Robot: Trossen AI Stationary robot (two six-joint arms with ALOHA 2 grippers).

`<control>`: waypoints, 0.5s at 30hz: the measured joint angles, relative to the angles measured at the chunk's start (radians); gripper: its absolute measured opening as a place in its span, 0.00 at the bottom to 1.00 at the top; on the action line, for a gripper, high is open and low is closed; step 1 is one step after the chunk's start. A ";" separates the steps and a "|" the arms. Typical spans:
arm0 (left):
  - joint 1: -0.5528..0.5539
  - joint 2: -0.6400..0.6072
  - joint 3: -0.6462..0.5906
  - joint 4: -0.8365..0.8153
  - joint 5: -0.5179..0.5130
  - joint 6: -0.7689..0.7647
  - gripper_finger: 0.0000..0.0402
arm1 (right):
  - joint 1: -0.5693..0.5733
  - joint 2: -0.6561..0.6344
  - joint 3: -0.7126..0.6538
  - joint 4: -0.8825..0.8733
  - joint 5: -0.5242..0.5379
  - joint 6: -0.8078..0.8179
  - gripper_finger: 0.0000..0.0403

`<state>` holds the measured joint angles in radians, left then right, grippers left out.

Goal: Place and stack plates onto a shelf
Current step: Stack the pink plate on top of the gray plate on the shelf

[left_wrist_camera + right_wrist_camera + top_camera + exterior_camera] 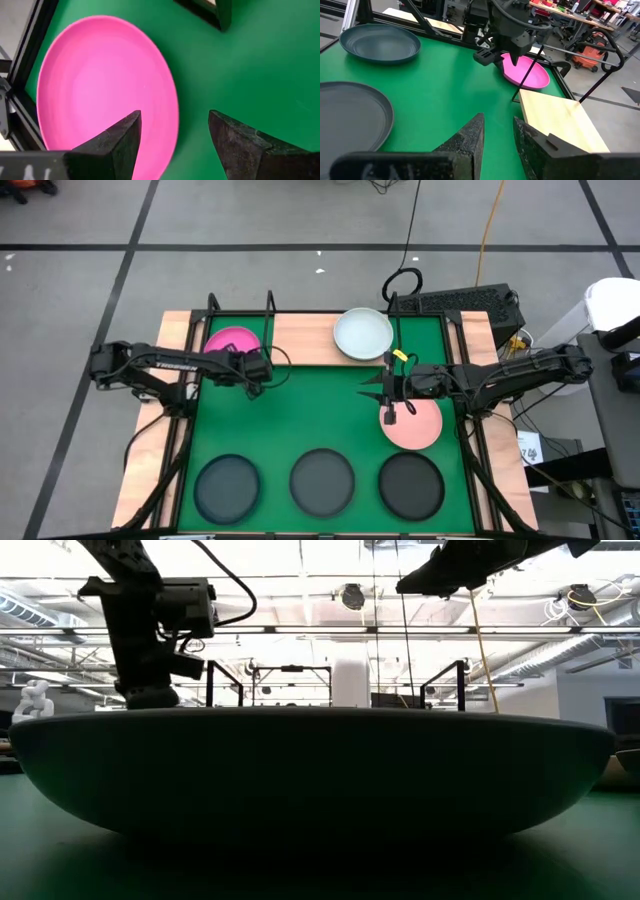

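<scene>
Pink plate point(107, 85) just beneath left end effector point(175, 135), fingers spread wide, empty.

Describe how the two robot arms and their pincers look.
Both arms are dark, jointed and slim. The left arm bears white lettering and trails a black cable; its pincer has two dark, rough, wedge-shaped fingers. The right arm carries a yellow tag near its pincer, whose fingers look alike.
</scene>
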<state>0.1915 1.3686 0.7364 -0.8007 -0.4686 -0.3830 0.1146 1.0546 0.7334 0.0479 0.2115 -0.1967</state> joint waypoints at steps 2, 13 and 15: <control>0.005 0.022 0.000 0.007 0.002 0.000 0.59 | 0.000 0.000 0.000 0.000 0.000 -0.001 0.21; 0.030 0.129 0.000 0.015 0.023 -0.018 0.59 | 0.000 0.000 0.000 0.000 0.000 0.008 0.21; 0.045 0.143 0.000 0.015 0.025 -0.021 0.59 | 0.000 0.000 0.000 0.000 0.000 0.009 0.21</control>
<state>0.2362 1.5119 0.7364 -0.7856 -0.4439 -0.4042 0.1150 1.0542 0.7338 0.0479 0.2115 -0.1879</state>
